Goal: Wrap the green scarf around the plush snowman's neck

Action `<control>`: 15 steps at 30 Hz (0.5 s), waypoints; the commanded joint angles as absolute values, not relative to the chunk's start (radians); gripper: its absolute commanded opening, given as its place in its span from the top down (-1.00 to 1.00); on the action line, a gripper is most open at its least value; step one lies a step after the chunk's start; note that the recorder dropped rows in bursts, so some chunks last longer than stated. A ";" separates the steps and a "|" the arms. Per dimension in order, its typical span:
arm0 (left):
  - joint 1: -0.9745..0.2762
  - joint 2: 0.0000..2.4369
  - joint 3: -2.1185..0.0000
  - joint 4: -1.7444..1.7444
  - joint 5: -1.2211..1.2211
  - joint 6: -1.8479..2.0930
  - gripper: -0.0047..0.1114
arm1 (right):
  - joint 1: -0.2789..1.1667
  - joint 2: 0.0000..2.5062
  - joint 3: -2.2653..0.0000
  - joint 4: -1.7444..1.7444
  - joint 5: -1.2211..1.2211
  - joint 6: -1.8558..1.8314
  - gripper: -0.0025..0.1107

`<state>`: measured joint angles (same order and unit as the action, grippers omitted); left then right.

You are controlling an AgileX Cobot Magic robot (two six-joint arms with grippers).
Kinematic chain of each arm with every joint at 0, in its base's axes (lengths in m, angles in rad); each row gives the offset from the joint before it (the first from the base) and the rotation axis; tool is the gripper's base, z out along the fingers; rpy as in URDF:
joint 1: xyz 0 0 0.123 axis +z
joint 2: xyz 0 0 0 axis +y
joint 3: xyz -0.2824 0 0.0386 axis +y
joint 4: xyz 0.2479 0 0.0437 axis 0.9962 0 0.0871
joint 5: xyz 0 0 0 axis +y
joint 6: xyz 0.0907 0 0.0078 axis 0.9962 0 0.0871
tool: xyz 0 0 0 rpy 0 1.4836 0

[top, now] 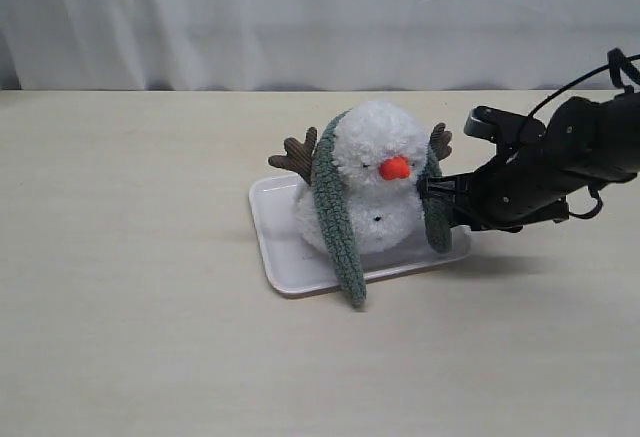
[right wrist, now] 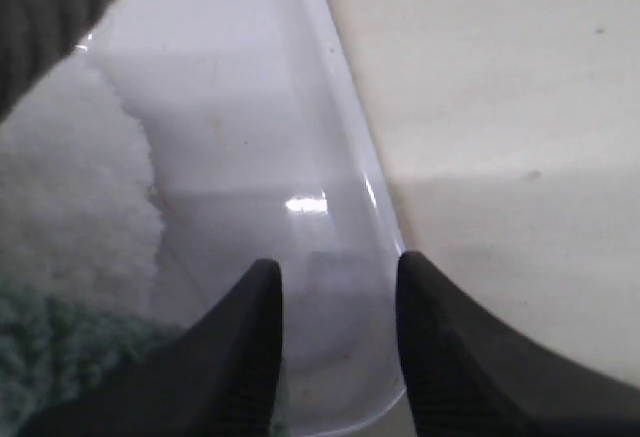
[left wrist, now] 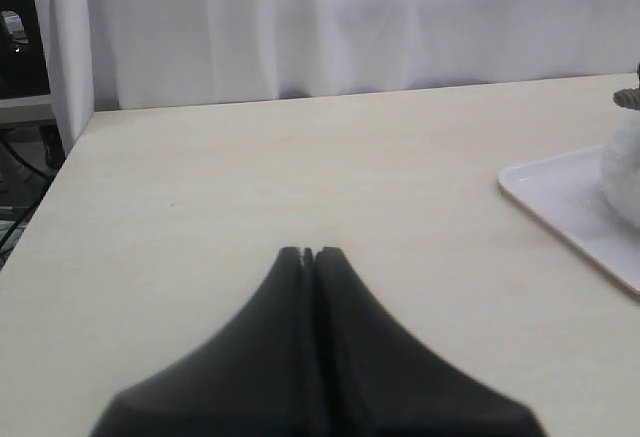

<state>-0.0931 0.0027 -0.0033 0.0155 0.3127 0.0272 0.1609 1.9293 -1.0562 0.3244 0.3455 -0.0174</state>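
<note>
The plush snowman (top: pixel 372 172) sits on a white tray (top: pixel 275 247), orange nose facing the camera. The green scarf (top: pixel 338 222) runs behind its head and hangs down both sides; the left end reaches past the tray's front edge, and the shorter right end (top: pixel 436 219) lies against the body. My right gripper (top: pixel 428 200) is open just beside that right end, with nothing between its fingers. In the right wrist view the open gripper (right wrist: pixel 338 265) hovers over the tray's rim (right wrist: pixel 345 137), white fur (right wrist: pixel 80 187) and scarf (right wrist: pixel 60 357) to one side. My left gripper (left wrist: pixel 308 253) is shut and empty, away from the tray (left wrist: pixel 560 207).
The tray stands mid-table on a pale wooden tabletop (top: pixel 140 287). A white curtain (top: pixel 300 17) hangs behind the table's far edge. The right arm (top: pixel 570 162) reaches in from the right side.
</note>
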 commanded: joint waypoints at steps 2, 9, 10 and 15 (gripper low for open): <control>-0.100 0.000 0.000 0.013 0.305 0.025 0.92 | 0.152 1.962 -1.116 0.169 0.390 -0.031 0.31; -0.100 0.000 0.000 0.013 0.305 0.025 0.92 | 0.152 2.038 -1.116 0.137 0.320 -0.048 0.32; -0.100 0.000 0.000 0.013 0.305 0.025 0.92 | 0.152 2.040 -1.116 0.137 0.320 -0.048 0.36; -0.100 0.000 0.000 0.013 0.305 0.025 0.92 | 0.152 2.038 -1.116 0.137 0.332 -0.048 0.81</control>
<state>-0.0931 0.0027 -0.0033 0.0155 0.3127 0.0272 0.1572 2.0322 -1.1161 0.1481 0.3245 -0.0411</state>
